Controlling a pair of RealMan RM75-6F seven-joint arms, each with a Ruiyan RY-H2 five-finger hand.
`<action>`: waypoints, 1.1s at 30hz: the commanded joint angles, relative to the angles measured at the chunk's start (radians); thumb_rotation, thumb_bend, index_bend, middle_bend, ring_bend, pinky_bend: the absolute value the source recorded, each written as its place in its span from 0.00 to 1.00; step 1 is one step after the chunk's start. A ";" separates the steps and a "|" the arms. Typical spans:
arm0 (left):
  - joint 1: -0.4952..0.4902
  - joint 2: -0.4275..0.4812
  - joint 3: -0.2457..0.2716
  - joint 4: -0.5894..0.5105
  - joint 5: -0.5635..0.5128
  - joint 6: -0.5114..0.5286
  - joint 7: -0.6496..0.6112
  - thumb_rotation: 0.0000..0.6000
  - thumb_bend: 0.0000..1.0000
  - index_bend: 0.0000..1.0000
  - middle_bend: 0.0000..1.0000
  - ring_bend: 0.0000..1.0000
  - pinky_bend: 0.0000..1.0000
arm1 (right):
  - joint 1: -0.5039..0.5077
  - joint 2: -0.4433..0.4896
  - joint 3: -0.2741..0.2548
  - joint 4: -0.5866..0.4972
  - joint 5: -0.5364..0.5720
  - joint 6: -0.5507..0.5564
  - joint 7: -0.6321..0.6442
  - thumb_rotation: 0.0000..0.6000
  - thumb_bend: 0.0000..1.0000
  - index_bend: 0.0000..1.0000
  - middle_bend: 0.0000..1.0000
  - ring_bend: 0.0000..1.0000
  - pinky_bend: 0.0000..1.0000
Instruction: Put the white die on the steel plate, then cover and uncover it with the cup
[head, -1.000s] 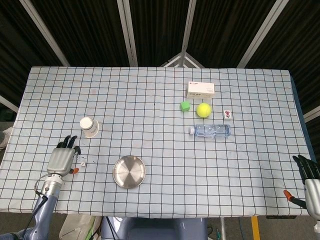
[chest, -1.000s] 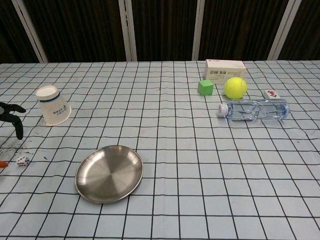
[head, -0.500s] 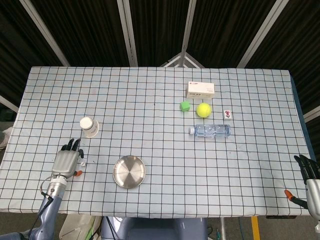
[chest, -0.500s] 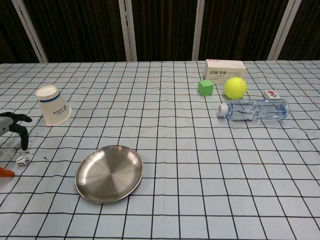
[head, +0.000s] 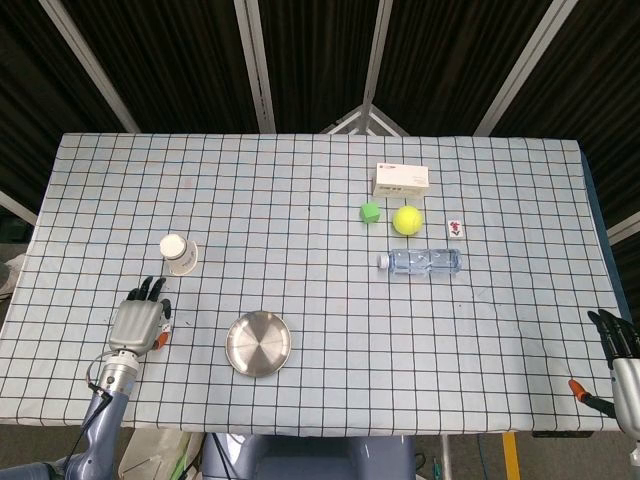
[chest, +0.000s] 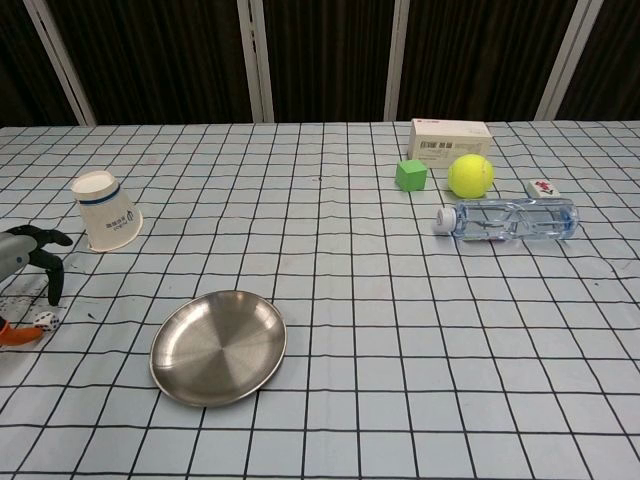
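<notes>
Around the small white die (chest: 43, 320), black fingers (chest: 52, 283) curl.

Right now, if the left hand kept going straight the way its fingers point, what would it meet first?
Probably the upside-down paper cup: the left hand points up the table, slightly right. The white die sits between its thumb and fingers, so a lower path might meet that first; depth is unclear.

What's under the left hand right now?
The white die sits on the checkered tablecloth below the left hand, between its thumb and fingers. The head view hides the die almost entirely; contact cannot be told.
</notes>
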 joint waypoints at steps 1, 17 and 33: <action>-0.001 -0.001 0.001 0.000 0.002 0.004 0.001 1.00 0.40 0.49 0.06 0.01 0.19 | 0.000 0.000 0.000 -0.001 -0.001 0.000 0.000 1.00 0.04 0.12 0.14 0.15 0.16; -0.012 -0.017 0.009 0.020 -0.008 -0.006 0.002 1.00 0.41 0.49 0.06 0.01 0.19 | 0.001 -0.002 0.000 -0.001 0.002 -0.005 -0.006 1.00 0.04 0.12 0.14 0.15 0.16; -0.014 0.001 0.009 0.002 -0.023 -0.011 -0.011 1.00 0.45 0.55 0.07 0.01 0.19 | 0.005 -0.003 -0.004 -0.002 -0.005 -0.012 0.000 1.00 0.04 0.12 0.14 0.15 0.16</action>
